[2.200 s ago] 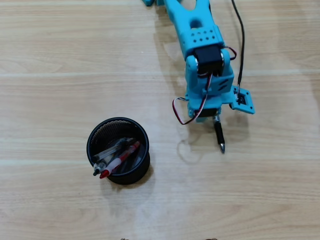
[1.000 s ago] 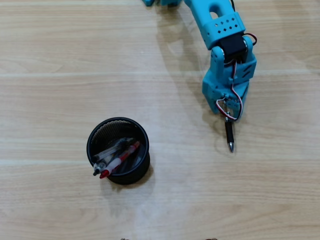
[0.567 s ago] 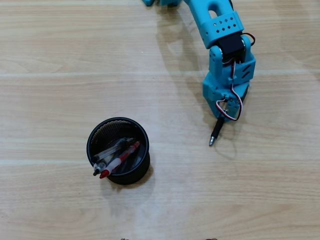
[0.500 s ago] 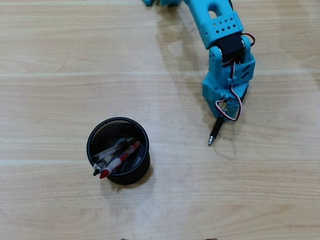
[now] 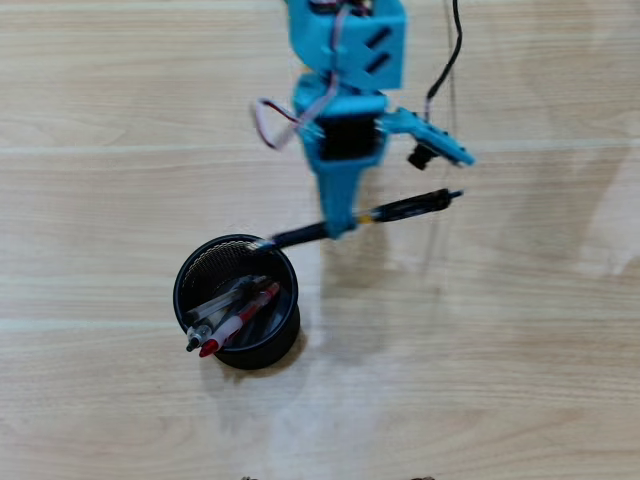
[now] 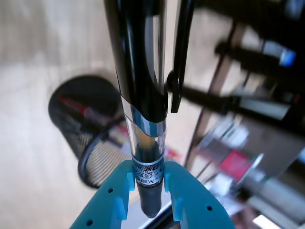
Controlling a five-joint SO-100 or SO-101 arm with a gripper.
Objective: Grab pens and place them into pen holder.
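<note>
Gripper is clamped on the black-capped pen, fingers pinching the barrel roughly mid-length. Wrist view confirms it: both teal fingers squeeze the clear section just below the black cap, clip visible alongside.

Pen lies near horizontal in the overhead view, one end reaching the upper rim of the black mesh pen holder, the other end sticking out right, well clear of it. Three pens already sit inside: the red pen and two others leaning toward the lower-left rim.

Step in hand, as I read it: getting this last pen into the cup.

How to do it well:
- Tilt the pen steeper before release. Dropped flat, it likely bridges the rim or rolls off onto the table.
- Bring the low end further over the opening, not just at the edge.
- Aim for the upper-right part of the cup; lower-left is crowded by the leaning pens.
- Open only once the lower end is below rim level.
- Watch the mesh cup: looks light, a nudge from the pen could shove or tip it.
</note>
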